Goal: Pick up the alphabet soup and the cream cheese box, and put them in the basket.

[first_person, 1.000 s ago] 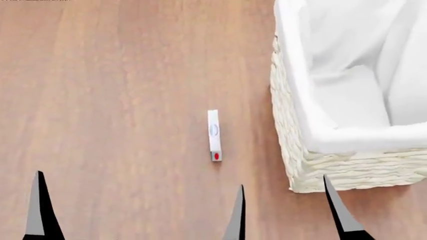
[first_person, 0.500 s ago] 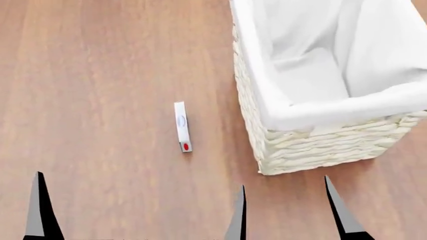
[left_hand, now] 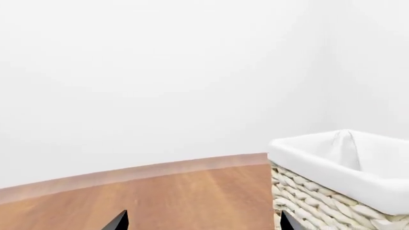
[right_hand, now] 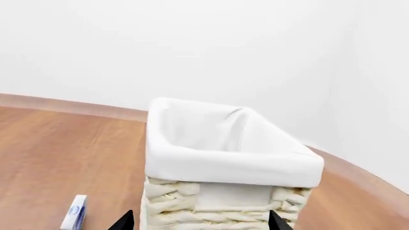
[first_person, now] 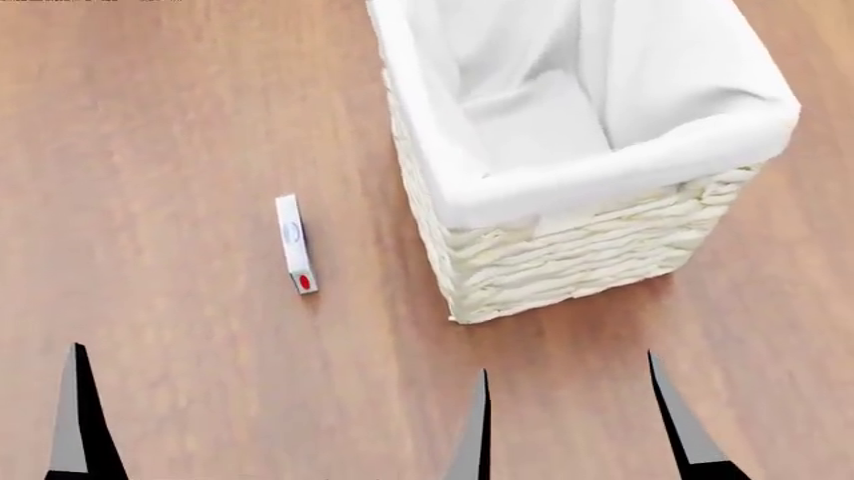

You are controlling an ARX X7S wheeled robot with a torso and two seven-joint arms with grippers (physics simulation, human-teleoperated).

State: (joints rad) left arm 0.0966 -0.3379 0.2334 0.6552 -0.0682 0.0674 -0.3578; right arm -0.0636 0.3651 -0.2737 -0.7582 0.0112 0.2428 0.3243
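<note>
Your cream cheese box [first_person: 295, 245] lies on the wooden worktop [first_person: 160, 150] at about 10 o'clock from the middle of the head view, well apart from both grippers and just beside the basket [first_person: 561, 255], which stands at about 3 o'clock from the box. Its long axis runs roughly 12 to 6 o'clock, tilted a touch, with the red oval on the near end facing you. From the left gripper [first_person: 274, 420] the box sits at about 2 o'clock, ahead and to the right; from the right gripper [first_person: 567, 415] it lies toward 10 o'clock. So the right arm looks the nearer, and a grasp across the thin width seems the natural one.

The left gripper is spread wide, its tips far apart in its wrist view and nothing between them. For the right gripper only 2 dark tips show, also apart and pinching nothing.

No alphabet soup can appears in any view, so you cannot place it from here. The basket's white liner [right_hand: 223, 143] shows nothing inside.

As for writing: the box carries a blue round logo on its top and side [right_hand: 74, 213], but no lettering is readable at this size
</note>
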